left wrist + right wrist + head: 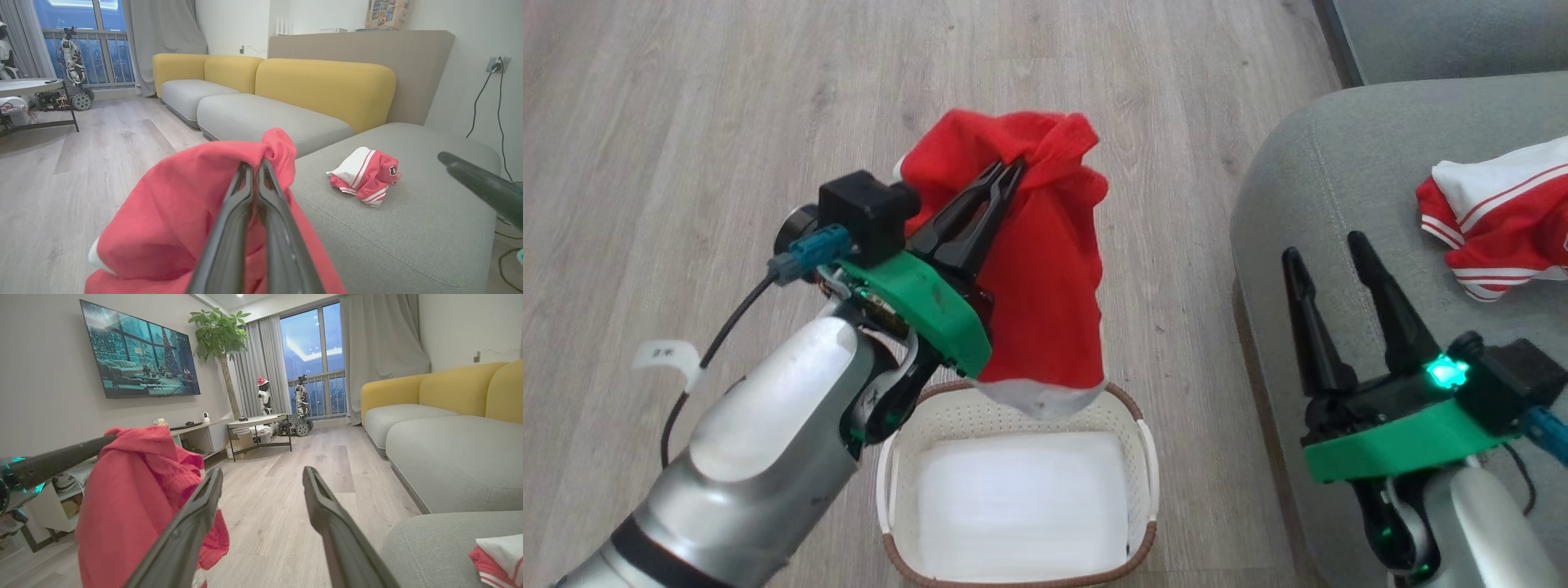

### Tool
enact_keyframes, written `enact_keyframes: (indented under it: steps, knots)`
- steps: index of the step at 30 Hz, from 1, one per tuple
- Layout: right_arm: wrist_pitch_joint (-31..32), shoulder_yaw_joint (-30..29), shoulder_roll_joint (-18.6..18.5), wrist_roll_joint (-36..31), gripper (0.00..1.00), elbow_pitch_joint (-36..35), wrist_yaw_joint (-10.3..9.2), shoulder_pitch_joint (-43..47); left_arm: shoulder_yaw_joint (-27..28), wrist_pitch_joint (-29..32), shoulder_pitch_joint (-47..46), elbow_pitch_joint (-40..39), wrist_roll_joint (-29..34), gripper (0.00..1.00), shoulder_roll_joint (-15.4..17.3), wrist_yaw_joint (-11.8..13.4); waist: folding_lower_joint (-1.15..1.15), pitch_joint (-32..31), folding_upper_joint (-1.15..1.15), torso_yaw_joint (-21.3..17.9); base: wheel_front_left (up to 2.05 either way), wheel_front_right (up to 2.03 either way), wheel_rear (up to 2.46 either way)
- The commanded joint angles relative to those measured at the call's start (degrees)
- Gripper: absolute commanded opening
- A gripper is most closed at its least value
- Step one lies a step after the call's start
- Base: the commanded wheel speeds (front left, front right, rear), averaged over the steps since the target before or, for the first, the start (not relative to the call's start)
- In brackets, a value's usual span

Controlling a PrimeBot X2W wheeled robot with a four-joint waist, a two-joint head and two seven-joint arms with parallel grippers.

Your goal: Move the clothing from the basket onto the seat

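My left gripper (1011, 173) is shut on the red shorts (1045, 278), which hang with their white trim just above the cream basket's rim (1147, 457). From the left wrist, the shorts (171, 212) drape around the pinched fingers (245, 212). The red and white jersey (1503, 216) lies crumpled on the grey-green seat (1307, 188), also seen as the jersey (365, 175) on the seat (408, 228). My right gripper (1327, 249) stands open over the seat's rounded corner, empty, left of the jersey. The right wrist shows the shorts (135, 506) held by the other arm.
A flat white sheet (1021, 506) lies in the basket's bottom. Wood floor (768, 106) spreads around the basket. Yellow-backed sofa sections (286, 81) run behind the seat. A low table (257, 424), a TV unit (196, 433) and parked robots (302, 400) stand across the room.
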Motion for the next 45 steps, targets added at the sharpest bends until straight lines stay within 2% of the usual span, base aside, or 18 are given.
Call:
enact_keyframes:
  steps: [1, 8, 14, 22, 30, 36, 44, 45]
  knots:
    - [0.0, 1.3, -0.8, 0.6, 1.00, -1.6, -0.01, -0.9, 2.6, 0.1, -3.8, -2.1, 0.3, 0.00, 1.7, 0.4, 0.01, 0.0, 0.00, 0.0, 0.00, 0.00, 0.00]
    - [0.8, 6.0, -2.3, 1.4, 1.00, -1.2, -0.01, -2.6, 2.4, 0.8, -4.2, -3.3, 0.2, 0.00, 1.7, 0.9, 0.01, 0.0, 0.00, -0.2, 0.00, 0.00, 0.00]
    - [3.2, 14.4, -3.6, 2.2, 1.00, 1.2, -0.01, -7.1, 2.1, 0.9, -4.6, -3.4, 0.0, 0.00, 1.4, 0.7, 0.01, 0.3, 0.00, -0.1, 0.00, 0.00, 0.00]
    - [6.9, 25.2, -4.0, 4.9, 1.00, 7.9, -0.01, -14.7, 0.9, 1.2, -5.0, -3.5, 0.0, 0.00, 0.1, 0.5, 0.01, 0.1, 0.00, 0.9, 0.00, 0.00, 0.00]
    - [7.7, 30.0, -3.0, 8.6, 1.00, 15.4, -0.01, -20.6, -0.6, 1.4, -5.1, -3.9, 0.1, 0.00, -1.1, 0.1, 0.01, 0.1, 0.00, 2.1, 0.00, 0.00, 0.00]
    - [6.7, 34.6, -1.5, 12.4, 1.00, 22.8, -0.01, -25.2, -2.7, 1.9, -4.8, -3.5, -0.1, 0.00, -2.9, -0.7, 0.01, -0.6, 0.00, 3.5, 0.00, 0.00, 0.00]
    - [2.3, 39.2, -0.5, 15.1, 1.00, 28.4, -0.01, -29.5, -3.8, 1.9, -4.4, -2.9, -0.4, 0.00, -3.7, -1.1, 0.01, -0.8, 0.00, 4.3, 0.00, 0.00, 0.00]
    - [1.7, 39.5, -0.4, 15.3, 0.55, 28.9, -0.01, -29.9, -3.8, 1.9, -4.4, -2.8, -0.5, 0.00, -3.7, -1.1, 0.01, -0.8, 0.00, 4.3, 0.00, 0.00, 0.00]
